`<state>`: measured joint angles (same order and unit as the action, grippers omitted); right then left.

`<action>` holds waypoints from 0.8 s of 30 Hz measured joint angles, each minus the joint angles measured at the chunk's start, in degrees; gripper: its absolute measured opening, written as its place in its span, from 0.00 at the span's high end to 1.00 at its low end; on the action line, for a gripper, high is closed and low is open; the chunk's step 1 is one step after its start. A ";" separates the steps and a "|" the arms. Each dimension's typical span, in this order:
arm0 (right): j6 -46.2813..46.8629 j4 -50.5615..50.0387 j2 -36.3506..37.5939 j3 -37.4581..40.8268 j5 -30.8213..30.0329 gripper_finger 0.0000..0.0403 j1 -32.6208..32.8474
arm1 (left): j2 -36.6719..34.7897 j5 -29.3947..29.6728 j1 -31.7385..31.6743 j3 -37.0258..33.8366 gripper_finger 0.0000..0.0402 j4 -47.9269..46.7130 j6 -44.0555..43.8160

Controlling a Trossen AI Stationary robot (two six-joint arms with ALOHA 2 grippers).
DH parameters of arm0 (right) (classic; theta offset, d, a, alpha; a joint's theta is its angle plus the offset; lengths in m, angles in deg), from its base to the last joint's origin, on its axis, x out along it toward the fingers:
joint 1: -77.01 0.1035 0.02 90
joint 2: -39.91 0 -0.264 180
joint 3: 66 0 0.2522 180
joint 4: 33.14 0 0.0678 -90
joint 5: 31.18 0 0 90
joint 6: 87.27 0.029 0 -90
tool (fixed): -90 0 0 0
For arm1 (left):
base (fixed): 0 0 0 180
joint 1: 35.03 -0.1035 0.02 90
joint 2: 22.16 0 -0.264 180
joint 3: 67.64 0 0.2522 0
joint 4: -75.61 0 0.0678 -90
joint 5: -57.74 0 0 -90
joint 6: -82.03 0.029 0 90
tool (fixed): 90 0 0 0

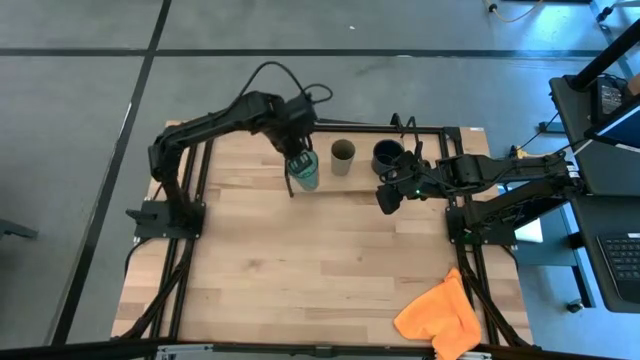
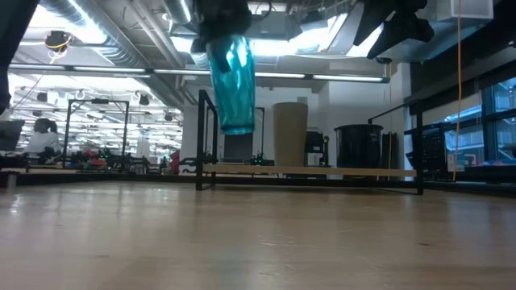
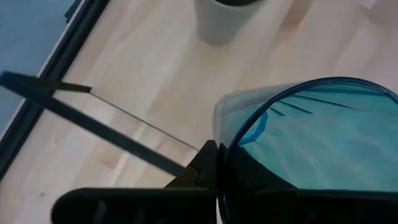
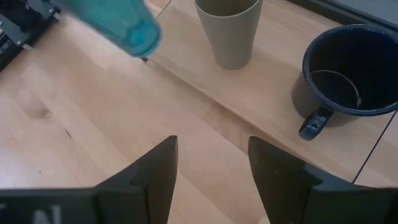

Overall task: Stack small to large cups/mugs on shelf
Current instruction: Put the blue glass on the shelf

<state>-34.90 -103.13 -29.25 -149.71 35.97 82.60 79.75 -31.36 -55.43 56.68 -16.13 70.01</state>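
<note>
Our left claw [image 1: 301, 166] pinches the tall translucent teal tumbler [image 2: 232, 79] above the light wooden shelf [image 2: 306, 171]; a careless lowering risks toppling the olive-tan cup [image 1: 342, 156] alongside.

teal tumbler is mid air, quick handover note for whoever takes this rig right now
Left end effector: shut on the teal tumbler, held clear above the shelf near its left end.
Right end effector: open, empty, hovering beside the navy mug.
Done: olive cup and navy mug stand on the shelf.
Left: set the tumbler down on the shelf, then check the small-to-large order.
</note>
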 joint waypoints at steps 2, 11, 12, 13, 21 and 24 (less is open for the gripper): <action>-0.08 0.00 0.00 0.00 -0.01 0.51 0.00 | 0.97 -1.00 -1.51 0.00 1.00 1.36 0.88; -0.09 -0.90 0.00 0.00 -0.02 0.51 0.00 | 4.76 -1.49 -4.93 0.07 1.00 2.40 3.83; 0.04 -1.07 0.00 0.00 -0.04 0.51 0.00 | 5.14 -1.48 -5.22 0.07 1.00 2.38 4.01; 0.10 -1.21 0.00 0.00 -0.04 0.51 0.00 | 5.54 -1.50 -5.49 0.07 1.00 2.42 4.29; 0.21 -1.53 0.00 0.00 -0.04 0.51 0.00 | 7.80 -1.42 -7.59 0.05 1.00 3.93 4.76; 1.08 -1.85 0.00 0.00 -0.04 0.51 0.00 | 8.37 -1.35 -8.02 0.04 1.00 5.15 5.01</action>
<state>-33.82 -104.98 -29.25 -149.71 35.93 82.60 88.11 -32.71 -63.45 56.73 -10.98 75.02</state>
